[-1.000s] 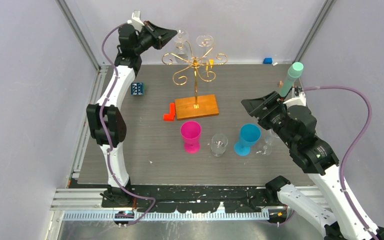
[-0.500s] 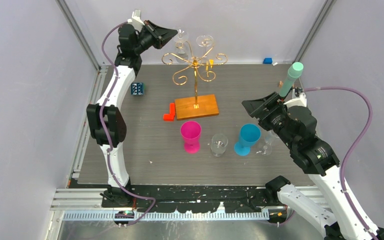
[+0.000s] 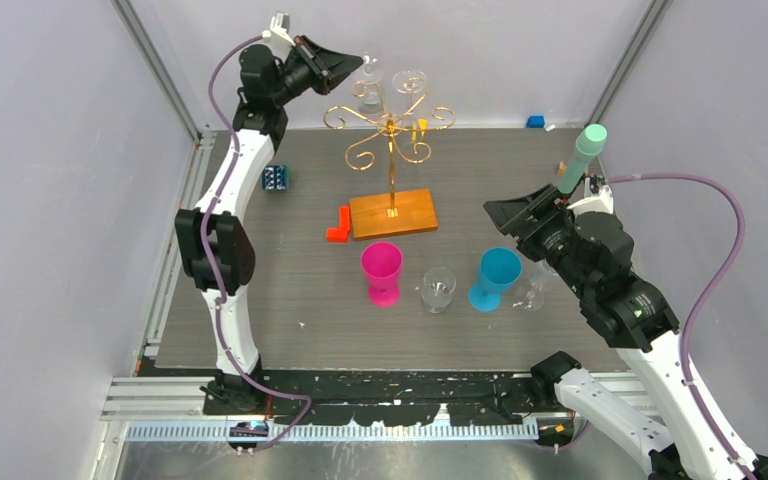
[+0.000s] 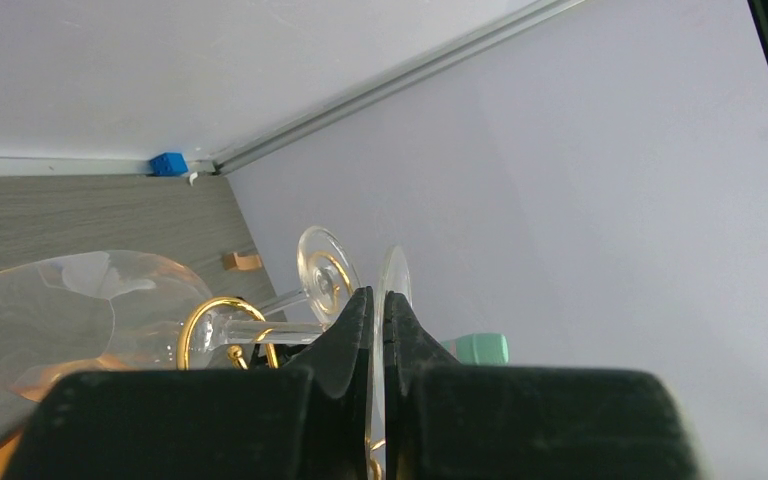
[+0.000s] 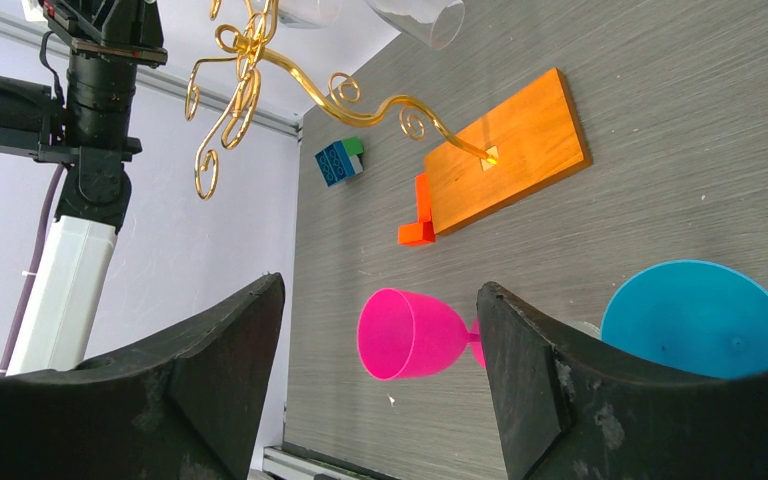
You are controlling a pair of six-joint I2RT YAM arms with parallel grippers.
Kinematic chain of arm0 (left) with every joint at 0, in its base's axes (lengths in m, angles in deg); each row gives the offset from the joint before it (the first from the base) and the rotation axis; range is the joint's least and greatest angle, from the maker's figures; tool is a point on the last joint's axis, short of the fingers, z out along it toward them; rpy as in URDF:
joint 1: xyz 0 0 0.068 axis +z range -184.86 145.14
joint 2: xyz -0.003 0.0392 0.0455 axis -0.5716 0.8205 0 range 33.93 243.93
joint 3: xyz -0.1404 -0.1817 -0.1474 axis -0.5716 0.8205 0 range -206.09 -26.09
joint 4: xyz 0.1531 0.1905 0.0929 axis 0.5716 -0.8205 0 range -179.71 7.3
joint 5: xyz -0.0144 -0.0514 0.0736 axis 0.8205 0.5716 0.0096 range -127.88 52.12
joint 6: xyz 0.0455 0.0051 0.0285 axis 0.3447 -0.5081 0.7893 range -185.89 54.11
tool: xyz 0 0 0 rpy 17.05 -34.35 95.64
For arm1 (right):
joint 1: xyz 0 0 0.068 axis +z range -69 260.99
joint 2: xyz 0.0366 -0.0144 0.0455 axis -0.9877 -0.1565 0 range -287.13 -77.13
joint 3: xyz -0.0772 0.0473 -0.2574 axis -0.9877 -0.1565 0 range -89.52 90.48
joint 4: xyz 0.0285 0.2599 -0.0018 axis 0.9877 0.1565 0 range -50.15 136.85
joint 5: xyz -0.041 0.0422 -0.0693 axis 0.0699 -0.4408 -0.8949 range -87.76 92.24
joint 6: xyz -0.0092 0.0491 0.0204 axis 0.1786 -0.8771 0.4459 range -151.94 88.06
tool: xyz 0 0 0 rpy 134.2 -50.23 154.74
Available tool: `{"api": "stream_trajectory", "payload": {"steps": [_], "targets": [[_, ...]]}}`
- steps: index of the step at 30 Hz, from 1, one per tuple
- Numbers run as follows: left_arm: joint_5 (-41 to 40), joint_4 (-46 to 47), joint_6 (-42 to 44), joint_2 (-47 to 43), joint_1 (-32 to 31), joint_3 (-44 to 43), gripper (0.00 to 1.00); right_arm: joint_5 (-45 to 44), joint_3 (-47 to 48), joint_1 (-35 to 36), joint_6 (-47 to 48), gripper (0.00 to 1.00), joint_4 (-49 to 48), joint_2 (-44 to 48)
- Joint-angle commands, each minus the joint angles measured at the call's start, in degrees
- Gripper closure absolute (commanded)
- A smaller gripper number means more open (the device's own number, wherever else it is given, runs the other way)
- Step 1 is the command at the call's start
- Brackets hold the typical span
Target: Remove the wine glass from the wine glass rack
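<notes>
Pale lavender walls (image 3: 50, 200) on left, back and right. Grey wood-grain tabletop (image 3: 290, 290) centre frame. Aluminium posts (image 3: 155, 65) in upper-left and upper-right corners, metal rail (image 3: 160, 400) along the bottom. Light even, soft shadows.

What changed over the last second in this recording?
The left hand, shut on the foot of the wine glass, moved slightly up and to the right in the top view, and the glass shifted with it. The wine glass rack and the open right hand stayed as they were.
</notes>
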Motion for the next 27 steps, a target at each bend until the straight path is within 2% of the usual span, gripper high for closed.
{"api": "stream_trajectory", "payload": {"steps": [1,8,13,20,27], "targets": [[2.14,5.89,-0.63,-2.27,-0.41,-0.99,1.00,-1.24,1.43,0.14,0.35,0.25,-1.08,0.55],[4.37,4.67,0.08,-5.15,-0.41,2.22,1.00,-1.13,1.18,0.14,0.14,0.25,-1.10,0.59],[4.52,-1.39,5.08,-9.00,-0.33,4.83,1.00,-1.06,1.14,0.14,0.05,0.25,-1.11,0.56],[1.50,-11.36,11.19,-11.57,1.40,2.81,1.00,-0.38,1.14,0.14,0.07,0.24,-1.13,0.34],[-0.12,-16.14,13.25,-12.85,4.65,2.77,1.00,-0.11,1.41,0.20,0.49,0.18,-1.15,0.73]]}}
